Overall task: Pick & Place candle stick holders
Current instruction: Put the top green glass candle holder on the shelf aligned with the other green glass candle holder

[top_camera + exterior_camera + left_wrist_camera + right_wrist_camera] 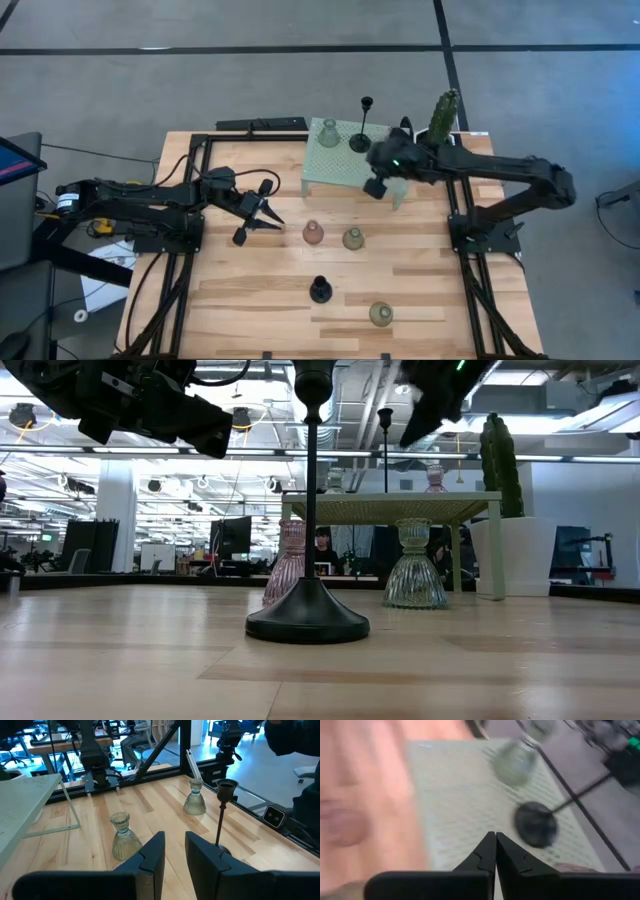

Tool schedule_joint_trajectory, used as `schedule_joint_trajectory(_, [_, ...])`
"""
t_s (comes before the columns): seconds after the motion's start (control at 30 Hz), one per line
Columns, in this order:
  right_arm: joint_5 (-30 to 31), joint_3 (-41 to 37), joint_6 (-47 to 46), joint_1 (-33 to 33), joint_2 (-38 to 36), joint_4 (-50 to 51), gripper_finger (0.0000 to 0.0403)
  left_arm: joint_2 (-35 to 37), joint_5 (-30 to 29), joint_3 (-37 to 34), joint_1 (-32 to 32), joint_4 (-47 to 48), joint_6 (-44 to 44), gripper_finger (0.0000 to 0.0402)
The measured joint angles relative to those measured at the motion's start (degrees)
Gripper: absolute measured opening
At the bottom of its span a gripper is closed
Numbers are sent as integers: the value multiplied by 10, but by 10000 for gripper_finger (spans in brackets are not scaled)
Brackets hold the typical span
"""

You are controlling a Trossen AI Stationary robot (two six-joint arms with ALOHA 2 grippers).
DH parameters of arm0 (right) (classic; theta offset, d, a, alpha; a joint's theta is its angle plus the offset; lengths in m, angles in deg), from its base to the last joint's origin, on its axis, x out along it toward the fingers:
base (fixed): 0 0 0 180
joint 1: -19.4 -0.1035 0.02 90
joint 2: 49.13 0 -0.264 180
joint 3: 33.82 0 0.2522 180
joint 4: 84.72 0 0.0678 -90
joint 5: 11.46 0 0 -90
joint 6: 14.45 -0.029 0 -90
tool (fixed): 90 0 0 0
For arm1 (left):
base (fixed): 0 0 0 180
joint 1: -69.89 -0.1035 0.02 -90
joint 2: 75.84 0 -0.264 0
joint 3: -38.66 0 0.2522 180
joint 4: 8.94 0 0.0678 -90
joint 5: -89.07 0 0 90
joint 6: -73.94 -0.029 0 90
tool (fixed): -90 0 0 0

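Placement phase. Lower centre of the high view: four candle stick holders (320, 290) remain on the table (250, 320). Mid-left, left gripper (268, 222) hovers, jaws narrowly parted, empty. Upper centre, right gripper (374, 188), jaws shut and empty, above the mesh stand (340, 170). Next: open, descend on a holder.

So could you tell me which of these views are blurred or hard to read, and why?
Right wrist view: smeared throughout, the mesh stand and the black base on it soft-edged. Low view: bright ceiling lights behind leave the tall black holder a silhouette. High view: evenly lit, sharp. Left wrist view: clear, with the green holder crisp.
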Motion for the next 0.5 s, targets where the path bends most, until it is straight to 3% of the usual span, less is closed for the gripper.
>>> schedule_joint_trajectory(0.2, [45, -34, -49, -100, -85, 28, 0, 0, 0, 0, 0, -2, 0, 76])
schedule_joint_trajectory(0.37, [98, -128, -115, -188, -153, 17, 0, 0, 0, 0, 0, -3, 0, 76])
schedule_joint_trajectory(0.5, [124, -223, -150, -259, -197, -66, 0, 0, 0, 0, 0, -4, 0, 76])
